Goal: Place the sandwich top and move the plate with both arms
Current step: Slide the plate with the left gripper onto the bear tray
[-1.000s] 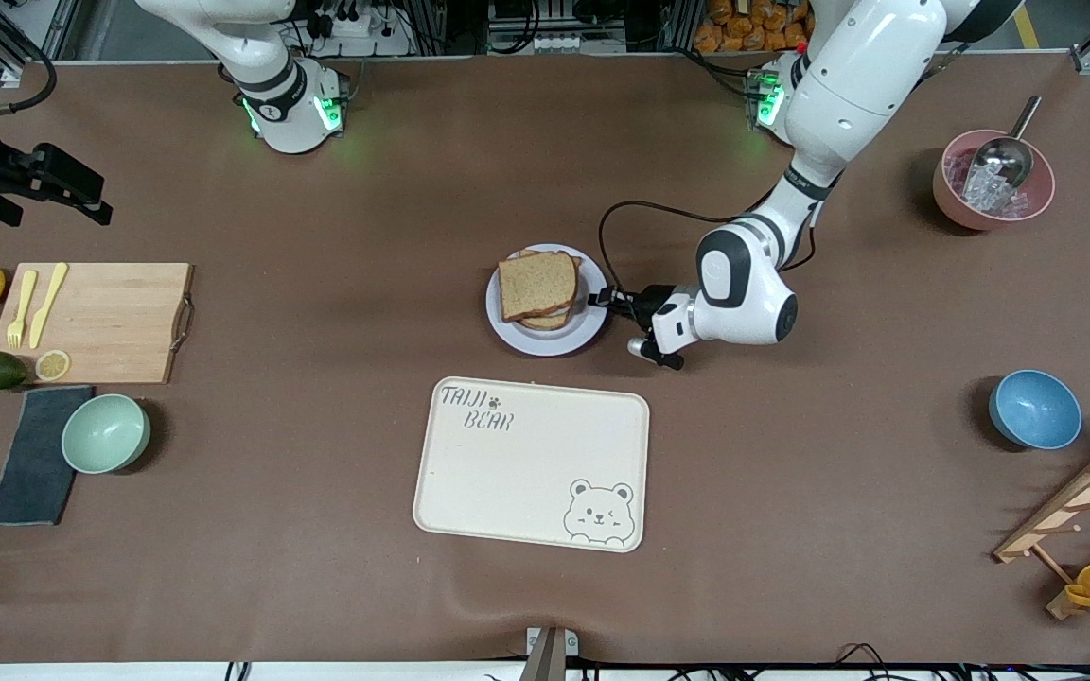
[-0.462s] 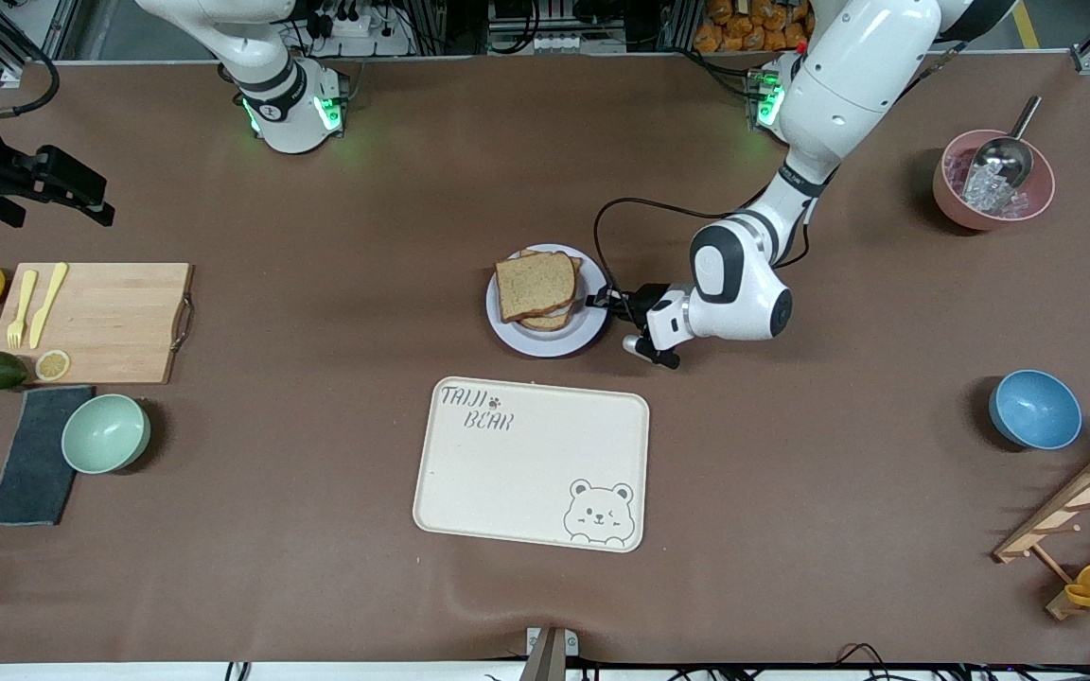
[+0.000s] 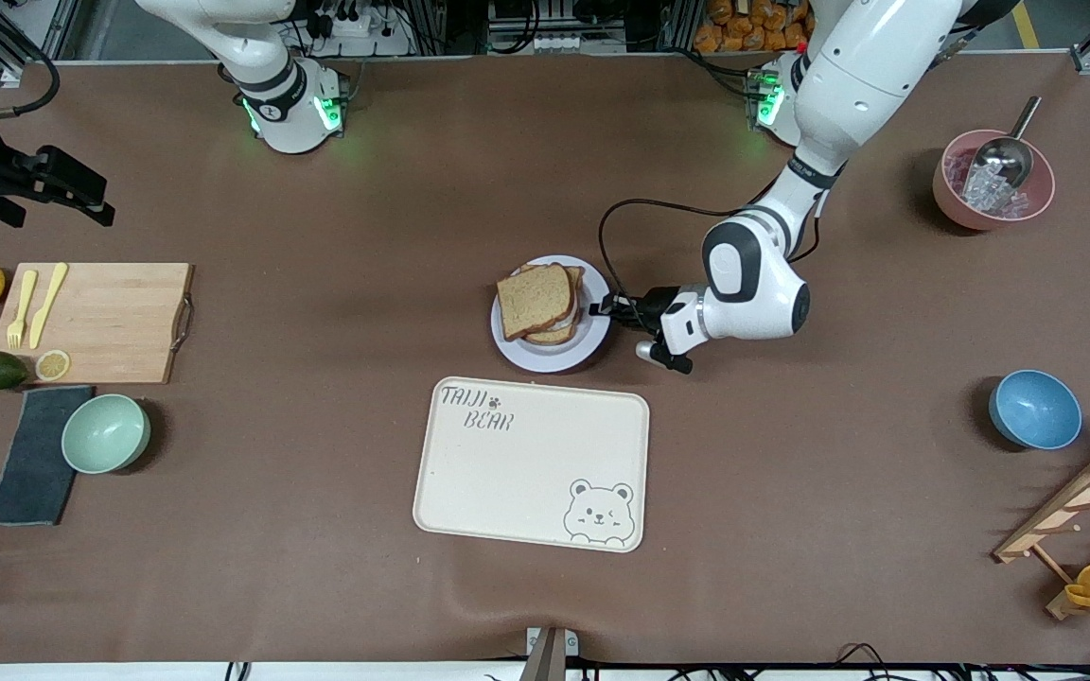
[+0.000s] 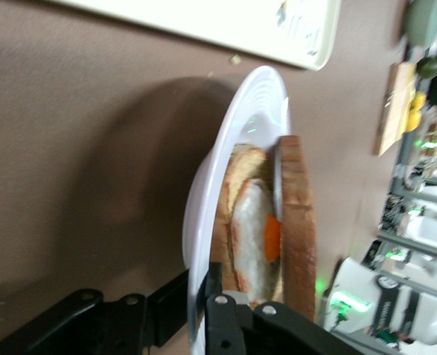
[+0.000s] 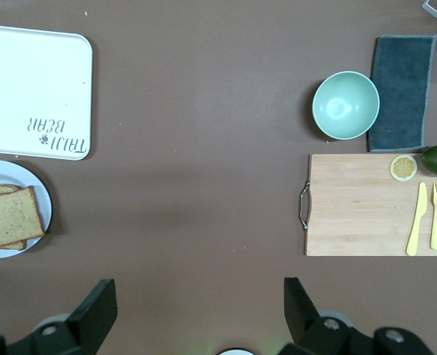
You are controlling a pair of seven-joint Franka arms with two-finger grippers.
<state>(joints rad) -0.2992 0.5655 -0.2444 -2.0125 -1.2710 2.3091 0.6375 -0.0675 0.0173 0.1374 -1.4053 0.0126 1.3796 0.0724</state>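
At the table's middle, your left gripper (image 3: pixel 613 310) clamped on the rim of the plate (image 3: pixel 592 340), sandwich top (image 3: pixel 536 301) lying on the egg slice, bear-print tray (image 3: pixel 531 473) nearer the front camera, your right gripper (image 5: pixel 196 314) waiting with fingers spread, high over the bare table beside the cutting board.

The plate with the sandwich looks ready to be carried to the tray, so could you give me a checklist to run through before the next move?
1. Bread slice sits on the sandwich: ok, though skewed over the egg layer.
2. Left end effector grips the plate rim: ok, its fingers are clamped on the edge.
3. Plate is level: not ok, its shadow in the left wrist view suggests the gripped edge is raised.
4. Right end effector is at the plate: not ok, it hangs open, high over the table.
5. Tray has room for the plate: ok.
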